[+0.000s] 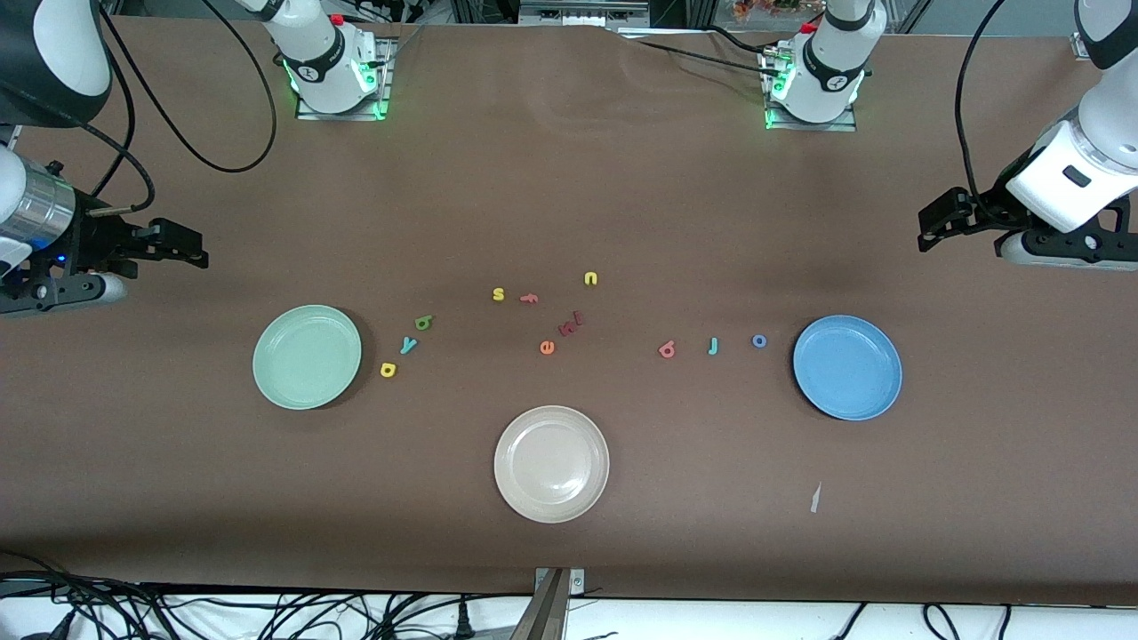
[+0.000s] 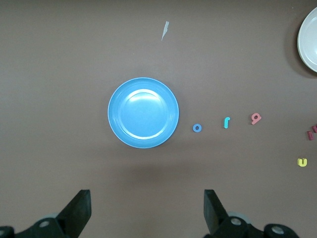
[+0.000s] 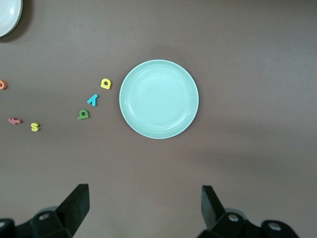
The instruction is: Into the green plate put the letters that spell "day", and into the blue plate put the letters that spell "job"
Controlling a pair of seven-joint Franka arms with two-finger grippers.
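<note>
The green plate point(image 1: 307, 356) point(image 3: 158, 99) lies bare toward the right arm's end. Beside it sit the dark green d point(image 1: 424, 322), teal y point(image 1: 408, 345) and yellow a point(image 1: 388, 369). The blue plate point(image 1: 847, 366) point(image 2: 143, 113) lies bare toward the left arm's end. In a row beside it sit the blue o point(image 1: 758, 340), teal j point(image 1: 713, 346) and salmon b point(image 1: 667, 350). My right gripper point(image 1: 185, 247) point(image 3: 145, 206) hangs open and holds nothing, over bare table by the green plate. My left gripper point(image 1: 933, 227) point(image 2: 147, 208) hangs open, likewise holding nothing, by the blue plate.
A beige plate point(image 1: 551, 463) lies nearest the front camera, midway between the two plates. Spare letters sit in the middle: yellow s point(image 1: 499, 294), pinkish-red f point(image 1: 528, 299), yellow u point(image 1: 590, 278), orange e point(image 1: 547, 348), dark red pieces point(image 1: 571, 324). A paper scrap point(image 1: 814, 498) lies near the blue plate.
</note>
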